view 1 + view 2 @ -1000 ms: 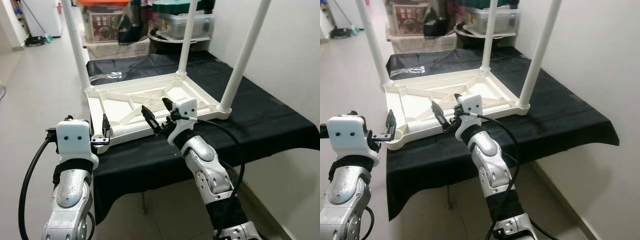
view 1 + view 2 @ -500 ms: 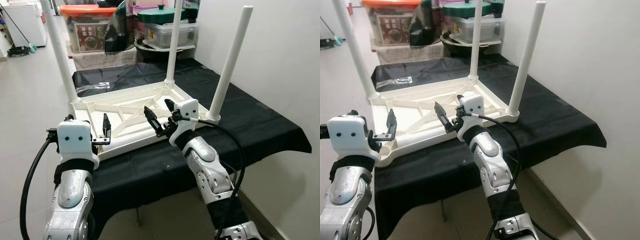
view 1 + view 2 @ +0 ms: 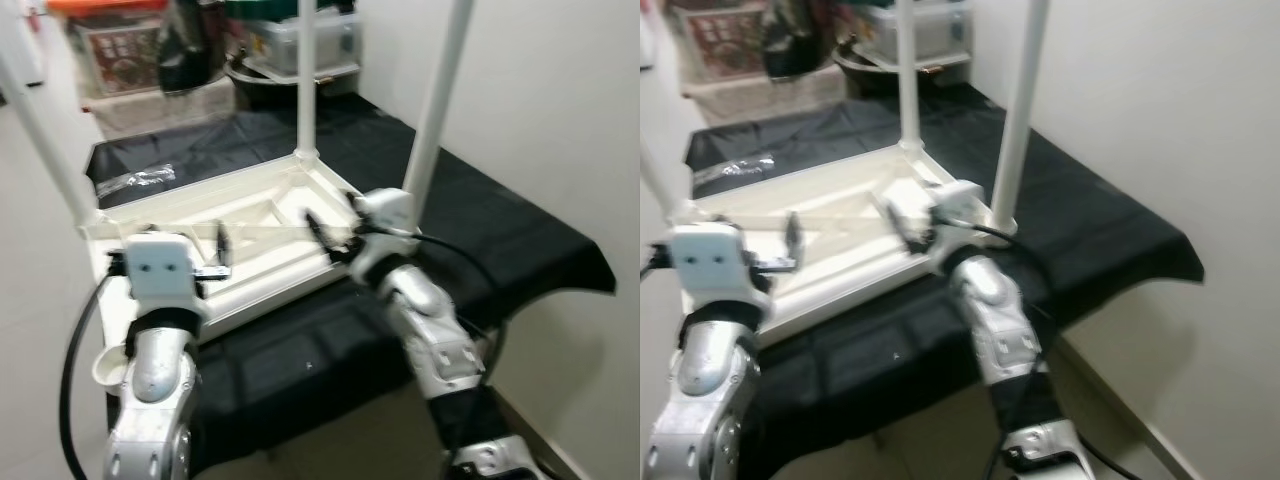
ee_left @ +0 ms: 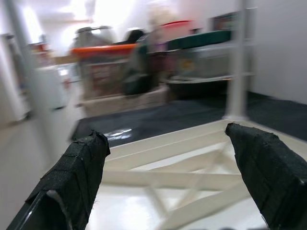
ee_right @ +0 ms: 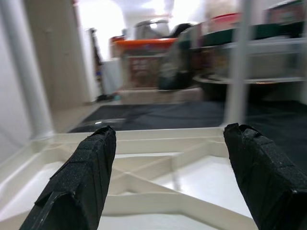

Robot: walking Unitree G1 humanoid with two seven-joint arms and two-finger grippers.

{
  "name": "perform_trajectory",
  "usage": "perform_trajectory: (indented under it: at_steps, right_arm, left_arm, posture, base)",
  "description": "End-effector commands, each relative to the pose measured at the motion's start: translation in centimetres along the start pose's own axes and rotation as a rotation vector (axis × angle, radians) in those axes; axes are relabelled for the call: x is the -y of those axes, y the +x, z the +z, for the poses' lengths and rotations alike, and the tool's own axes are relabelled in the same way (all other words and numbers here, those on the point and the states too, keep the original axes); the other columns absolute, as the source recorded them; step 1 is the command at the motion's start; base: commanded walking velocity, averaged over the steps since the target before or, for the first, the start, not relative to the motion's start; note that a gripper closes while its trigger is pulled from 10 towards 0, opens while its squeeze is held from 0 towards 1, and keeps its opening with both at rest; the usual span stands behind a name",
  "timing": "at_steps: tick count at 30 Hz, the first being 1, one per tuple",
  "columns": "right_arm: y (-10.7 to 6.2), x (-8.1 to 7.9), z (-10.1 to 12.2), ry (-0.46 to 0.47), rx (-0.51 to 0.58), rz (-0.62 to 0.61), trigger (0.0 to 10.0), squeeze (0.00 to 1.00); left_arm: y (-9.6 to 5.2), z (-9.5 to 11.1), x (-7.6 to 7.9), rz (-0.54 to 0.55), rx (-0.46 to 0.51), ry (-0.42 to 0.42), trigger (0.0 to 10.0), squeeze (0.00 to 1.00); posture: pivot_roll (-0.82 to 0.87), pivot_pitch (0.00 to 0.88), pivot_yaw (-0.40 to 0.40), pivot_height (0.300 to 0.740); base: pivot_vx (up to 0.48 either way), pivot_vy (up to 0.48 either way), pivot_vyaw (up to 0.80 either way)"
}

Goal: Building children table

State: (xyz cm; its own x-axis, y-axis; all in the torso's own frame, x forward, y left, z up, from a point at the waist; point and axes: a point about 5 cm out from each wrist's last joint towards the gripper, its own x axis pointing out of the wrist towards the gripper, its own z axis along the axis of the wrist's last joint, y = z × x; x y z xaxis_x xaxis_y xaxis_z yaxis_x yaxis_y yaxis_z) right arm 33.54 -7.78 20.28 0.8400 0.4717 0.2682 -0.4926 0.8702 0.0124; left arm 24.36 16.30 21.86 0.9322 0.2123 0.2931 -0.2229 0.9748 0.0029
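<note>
I have the white children's table (image 3: 245,235) lying upside down on a black cloth (image 3: 500,225), its ribbed underside facing up and its white legs (image 3: 437,105) standing straight up from the corners. The head views are blurred, so fine detail is lost.

My left gripper (image 3: 222,252) hovers over the near edge of the tabletop's underside, toward its left corner. Its fingers (image 4: 72,179) stand wide apart and hold nothing; past them I see the cross ribs of the underside and one leg rising beyond the far rim. I cannot tell whether the fingertips touch the plastic.

My right gripper (image 3: 322,238) sits further in, over the right half of the underside, just this side of the near right leg. Its fingers (image 5: 84,175) are likewise spread wide with nothing between them, the ribs lying directly ahead of them.

Beyond both grippers, past the far end of the cloth, storage boxes (image 3: 115,45) are stacked, one with an orange lid. A clear plastic bag (image 3: 135,180) lies on the cloth beyond the left gripper, near the table's far left corner. A white wall (image 3: 560,100) runs along to the right of the right gripper.
</note>
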Motion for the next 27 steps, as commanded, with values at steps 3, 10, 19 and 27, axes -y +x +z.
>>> perform_trajectory:
  at_steps: [3, 10, 19, 27]
  right_arm:
    - [0.5, -1.5, 0.2, -0.009, 0.016, 0.061, 10.0, 0.0]
    - [0.4, -1.8, 0.3, -0.031, 0.028, 0.083, 10.0, 0.0]
    - [0.6, -0.7, 0.5, -0.012, 0.019, 0.019, 10.0, 0.0]
    - [0.0, -0.7, 0.7, -0.01, 0.013, 0.003, 10.0, 0.0]
  left_arm:
    - [-0.2, -0.6, -0.6, 0.025, -0.024, 0.022, 10.0, 0.0]
    - [-0.1, -1.1, -0.5, -0.015, -0.061, 0.011, 10.0, 0.0]
    - [2.3, -4.1, -5.4, -0.177, -0.305, -0.053, 10.0, 0.0]
    - [2.4, -6.3, -6.3, -0.347, -0.476, -0.167, 10.0, 0.0]
  posture:
    - [0.03, 0.0, -0.041, 0.74]
    - [0.02, 0.0, -0.041, 0.74]
    - [0.03, 0.014, -0.037, 0.74]
    - [0.02, 0.065, -0.019, 0.74]
  base:
    - [0.0, 0.0, 0.0]
    - [0.0, 0.0, 0.46]
    - [0.0, 0.0, 0.0]
    - [0.0, 0.0, 0.0]
